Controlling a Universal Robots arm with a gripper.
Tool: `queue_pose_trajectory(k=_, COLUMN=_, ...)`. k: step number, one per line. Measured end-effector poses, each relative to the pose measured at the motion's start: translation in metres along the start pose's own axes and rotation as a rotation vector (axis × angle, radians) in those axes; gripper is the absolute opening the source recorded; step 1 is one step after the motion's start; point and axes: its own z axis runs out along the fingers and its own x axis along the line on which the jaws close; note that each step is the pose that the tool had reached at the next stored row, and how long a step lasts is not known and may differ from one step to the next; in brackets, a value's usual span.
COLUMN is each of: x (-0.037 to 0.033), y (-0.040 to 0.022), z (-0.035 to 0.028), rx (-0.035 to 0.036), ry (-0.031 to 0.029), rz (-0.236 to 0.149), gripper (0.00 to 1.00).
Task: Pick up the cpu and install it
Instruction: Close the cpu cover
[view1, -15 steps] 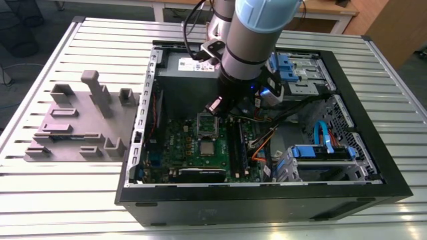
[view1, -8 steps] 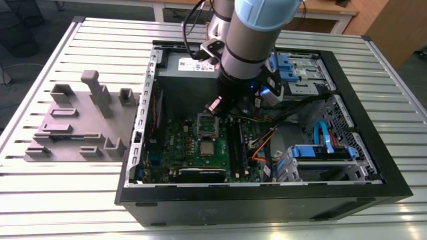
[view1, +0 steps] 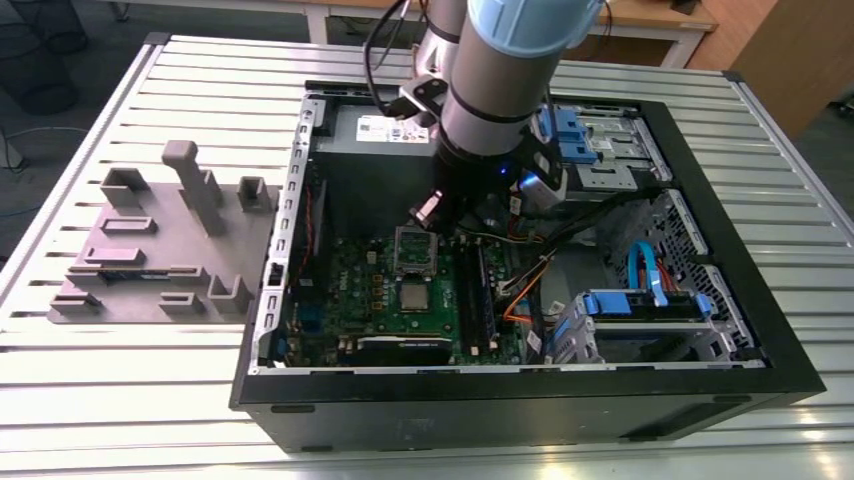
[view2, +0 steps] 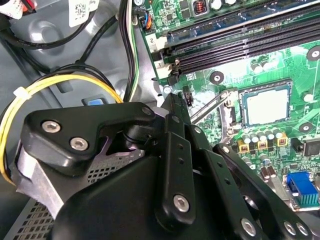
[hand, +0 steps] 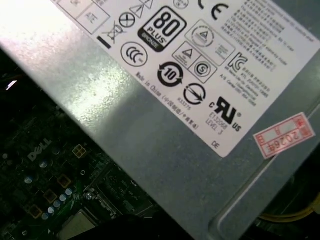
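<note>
Cpu (view2: 266, 106) already seated in its motherboard socket (view2: 263, 102), just beyond my tool (view2: 172, 107).

My tool hangs inside the open computer case (view1: 747, 395), low over the green motherboard (view1: 360, 290) beside the power supply (hand: 165, 125). It is pressed together; nothing visible sits in it. I judge the socket's load lever (view2: 212, 105) stands raised to leave the chip reachable.
</note>
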Motion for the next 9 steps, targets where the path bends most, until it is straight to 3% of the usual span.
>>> queue_pose_trajectory(k=9, x=0.0013, y=0.0022, z=-0.0061, rx=0.0021, ry=0.0017, rz=0.000, gripper=0.10)
